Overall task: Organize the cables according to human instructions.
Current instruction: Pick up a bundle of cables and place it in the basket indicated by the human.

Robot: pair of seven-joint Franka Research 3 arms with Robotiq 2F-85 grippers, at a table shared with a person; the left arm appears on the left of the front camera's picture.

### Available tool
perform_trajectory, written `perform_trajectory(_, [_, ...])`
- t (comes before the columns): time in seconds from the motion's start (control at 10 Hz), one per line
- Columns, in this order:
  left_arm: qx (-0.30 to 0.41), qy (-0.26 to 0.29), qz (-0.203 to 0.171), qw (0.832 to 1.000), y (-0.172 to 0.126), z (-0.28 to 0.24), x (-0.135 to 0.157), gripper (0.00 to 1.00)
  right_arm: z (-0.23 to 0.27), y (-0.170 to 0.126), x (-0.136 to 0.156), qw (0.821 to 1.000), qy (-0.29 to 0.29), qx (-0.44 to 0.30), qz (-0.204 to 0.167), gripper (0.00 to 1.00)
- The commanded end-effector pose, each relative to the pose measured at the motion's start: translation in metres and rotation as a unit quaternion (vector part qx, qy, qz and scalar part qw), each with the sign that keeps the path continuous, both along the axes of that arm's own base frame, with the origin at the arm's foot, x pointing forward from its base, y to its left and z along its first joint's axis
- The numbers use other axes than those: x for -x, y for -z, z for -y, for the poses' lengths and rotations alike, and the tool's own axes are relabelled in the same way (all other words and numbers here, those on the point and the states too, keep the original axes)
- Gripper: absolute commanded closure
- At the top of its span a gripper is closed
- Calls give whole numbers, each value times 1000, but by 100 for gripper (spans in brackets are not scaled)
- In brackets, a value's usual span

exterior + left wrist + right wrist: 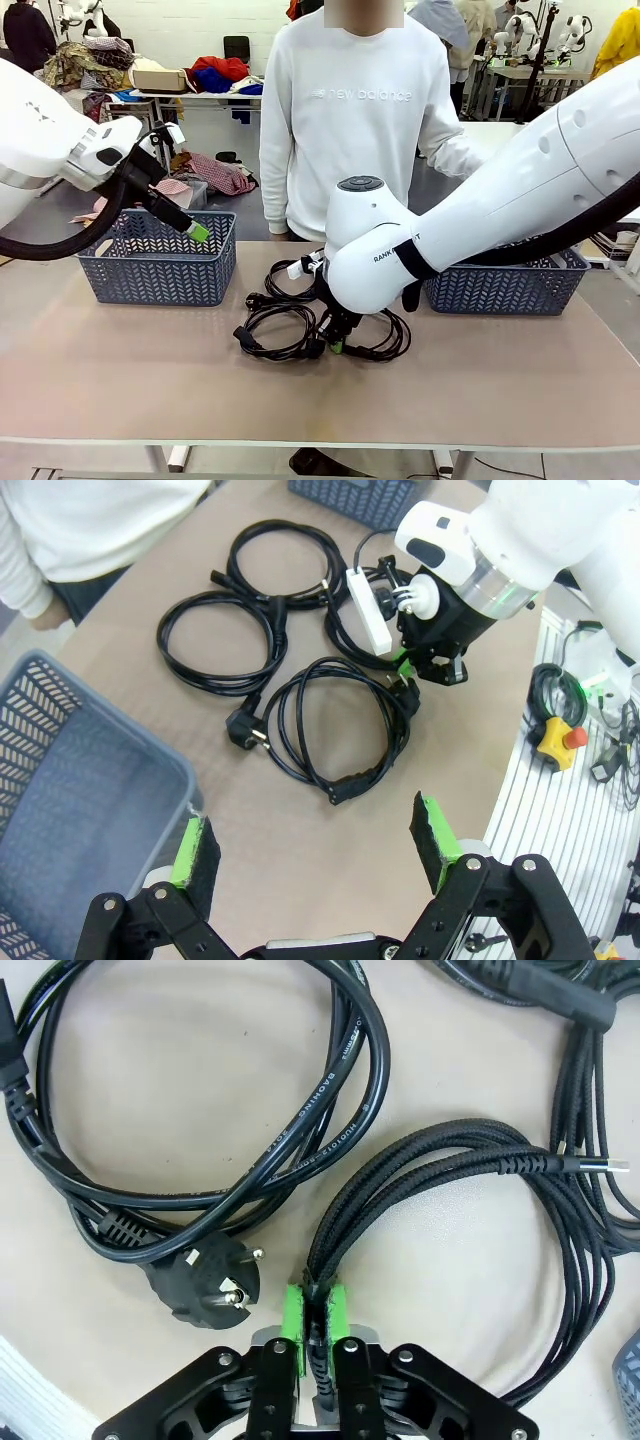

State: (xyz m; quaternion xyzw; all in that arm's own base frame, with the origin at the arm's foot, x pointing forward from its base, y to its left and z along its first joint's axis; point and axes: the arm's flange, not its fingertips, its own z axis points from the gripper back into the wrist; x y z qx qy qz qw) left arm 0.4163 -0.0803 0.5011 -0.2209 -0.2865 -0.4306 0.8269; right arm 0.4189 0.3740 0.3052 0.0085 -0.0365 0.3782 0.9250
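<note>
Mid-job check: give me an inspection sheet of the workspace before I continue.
Surface: tan table, no stains seen.
Job's things: four coiled cables mid-table, between left basket and right basket; one is a braided cable.
Clutter: yellow button box off the table edge.
Tools: left tool open, hovering by the left basket's corner; right tool shut on the braided cable.
Cables: thick black hose hangs from the left arm.
Surroundings: person in white top at far side; clothes piled behind.
</note>
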Motion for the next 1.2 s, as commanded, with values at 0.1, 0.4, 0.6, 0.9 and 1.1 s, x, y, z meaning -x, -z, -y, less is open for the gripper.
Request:
perform_trajectory(0.1, [12,10,6,1000,1,-2,1,0,-8,-2,4,1000,17,3,5,100])
perform_trajectory(0.4, [12,10,6,1000,1,-2,1,0,-8,-11,6,1000,18,8,10,100])
perform_trajectory(0.6, [12,10,6,1000,1,-2,1,0,-7,-26,8,1000,18,13,13,100])
perform_trajectory(0.9, [12,10,6,1000,1,-2,1,0,-3,-58,8,999,18,20,19,100])
perform_trajectory(1.1, [12,10,6,1000,1,-2,1,0,1,-87,6,1000,-6,10,1,100])
